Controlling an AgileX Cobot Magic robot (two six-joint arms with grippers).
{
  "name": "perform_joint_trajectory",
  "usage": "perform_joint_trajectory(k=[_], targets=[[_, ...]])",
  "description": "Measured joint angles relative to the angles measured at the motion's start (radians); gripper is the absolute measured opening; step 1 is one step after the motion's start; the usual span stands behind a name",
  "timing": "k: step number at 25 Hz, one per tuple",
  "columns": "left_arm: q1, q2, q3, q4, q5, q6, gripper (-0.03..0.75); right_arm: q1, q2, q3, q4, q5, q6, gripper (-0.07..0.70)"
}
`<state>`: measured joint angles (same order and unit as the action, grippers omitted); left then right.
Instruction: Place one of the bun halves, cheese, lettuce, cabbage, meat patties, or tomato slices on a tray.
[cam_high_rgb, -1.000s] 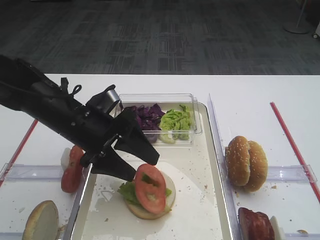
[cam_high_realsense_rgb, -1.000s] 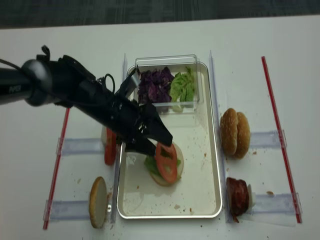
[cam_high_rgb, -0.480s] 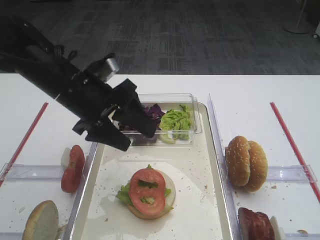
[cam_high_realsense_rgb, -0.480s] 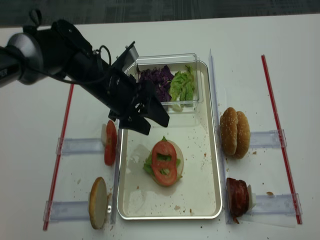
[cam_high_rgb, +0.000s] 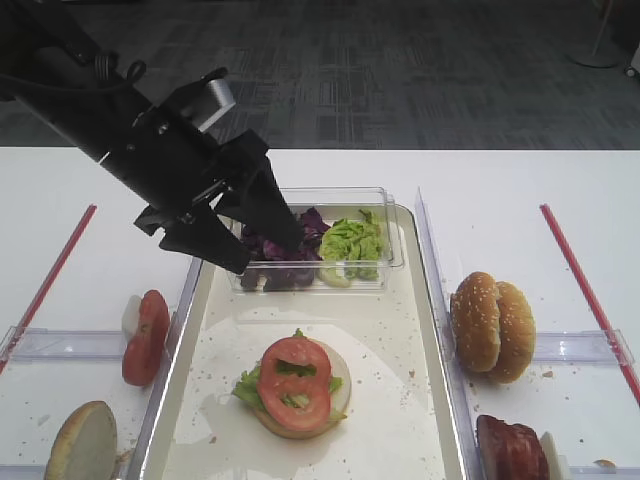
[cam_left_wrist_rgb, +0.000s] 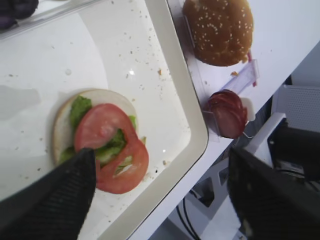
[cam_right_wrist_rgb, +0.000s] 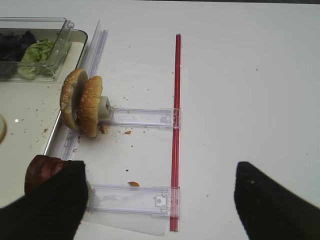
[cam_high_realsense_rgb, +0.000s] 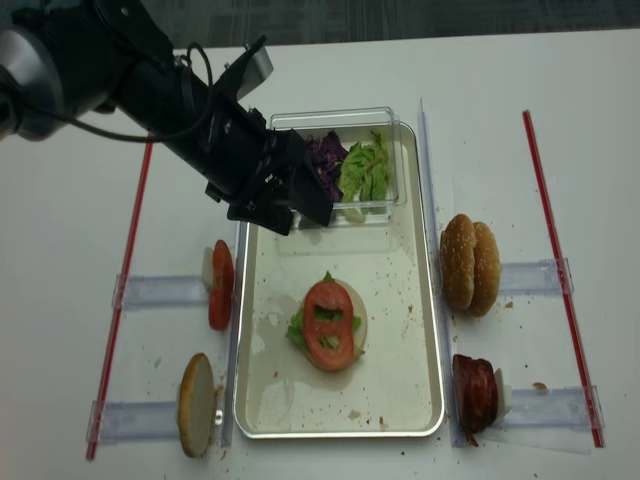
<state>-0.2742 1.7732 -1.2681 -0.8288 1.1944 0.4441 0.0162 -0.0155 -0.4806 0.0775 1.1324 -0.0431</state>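
Note:
A tomato slice (cam_high_rgb: 293, 383) (cam_high_realsense_rgb: 328, 325) (cam_left_wrist_rgb: 112, 147) lies flat on lettuce and a bun half near the front of the cream tray (cam_high_rgb: 390, 320) (cam_high_realsense_rgb: 400, 300). My left gripper (cam_high_rgb: 265, 252) (cam_high_realsense_rgb: 303, 222) (cam_left_wrist_rgb: 160, 167) hangs open and empty above the tray's back part, over the front of the clear box. The right gripper (cam_right_wrist_rgb: 159, 172) is open over bare table, beside the meat patties (cam_right_wrist_rgb: 42, 170) (cam_high_realsense_rgb: 475, 390). More tomato slices (cam_high_rgb: 147, 335) stand left of the tray, and bun halves (cam_high_rgb: 492, 325) (cam_right_wrist_rgb: 82, 102) stand to its right. No cheese shows.
A clear box (cam_high_rgb: 392, 240) at the tray's back holds purple cabbage (cam_high_rgb: 310, 225) and lettuce (cam_high_rgb: 352, 245). A pale bun half (cam_high_rgb: 85, 440) leans at the front left. Clear plastic holders (cam_right_wrist_rgb: 142, 117) and red strips (cam_right_wrist_rgb: 176, 125) (cam_high_rgb: 50, 280) lie on the white table either side.
The tomato slice has gone from tilted by the left fingers to lying flat on the stack. The left gripper has risen and drawn back toward the clear box, empty.

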Motion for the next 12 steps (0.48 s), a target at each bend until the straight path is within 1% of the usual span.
perform_joint_trajectory(k=[3, 7, 9, 12], targets=[[0.000, 0.000, 0.000, 0.059, 0.002, -0.015, 0.503, 0.000, 0.000, 0.000, 0.000, 0.000, 0.000, 0.615], [0.020, 0.000, 0.000, 0.122, 0.004, -0.033, 0.503, 0.000, 0.000, 0.000, 0.000, 0.000, 0.000, 0.615], [0.031, 0.000, -0.007, 0.163, 0.005, -0.055, 0.503, 0.000, 0.000, 0.000, 0.000, 0.000, 0.000, 0.615], [0.051, 0.000, -0.041, 0.262, 0.011, -0.109, 0.504, 0.000, 0.000, 0.000, 0.000, 0.000, 0.000, 0.615]])
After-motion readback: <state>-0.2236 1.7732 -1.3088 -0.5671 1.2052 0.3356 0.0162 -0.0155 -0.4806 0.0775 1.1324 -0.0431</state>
